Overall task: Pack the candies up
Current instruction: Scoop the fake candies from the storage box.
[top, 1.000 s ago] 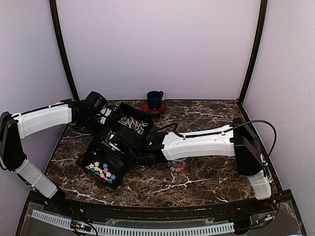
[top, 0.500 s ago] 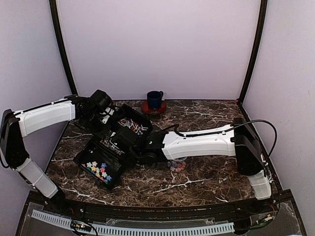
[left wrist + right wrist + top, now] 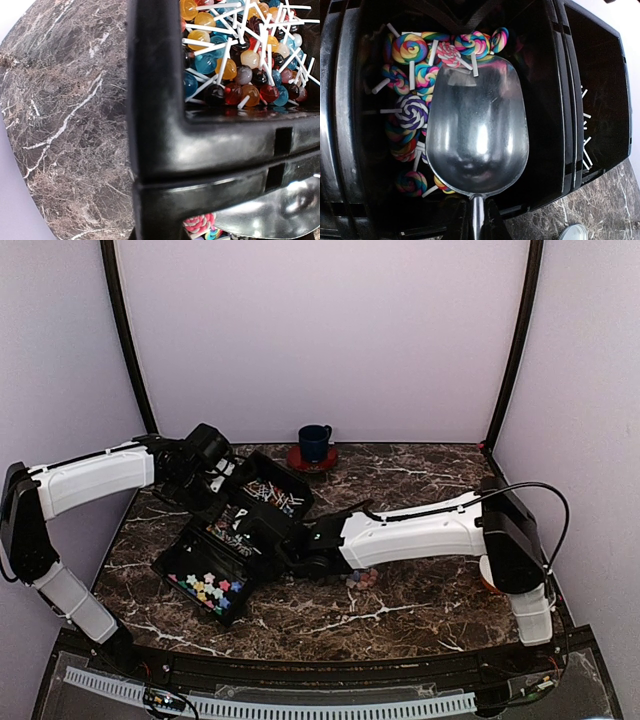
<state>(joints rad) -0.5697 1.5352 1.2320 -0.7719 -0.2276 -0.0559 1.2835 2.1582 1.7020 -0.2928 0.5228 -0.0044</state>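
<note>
Barely moved since a second ago, still over the tray (image 3: 163,563) middle compartment. Still clamps right end effector (image 3: 474,223) on empty scoop (image 3: 477,130) over swirl lollipops (image 3: 409,49). Cannot tell left end effector (image 3: 220,475) opening.

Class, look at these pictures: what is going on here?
The right hand holds an empty metal scoop over the swirl lollipops in the middle compartment of a black tray. The left hand is at the tray's far end, by the ball lollipops; how far open it is can't be told. Star candies fill the near compartment.
</note>
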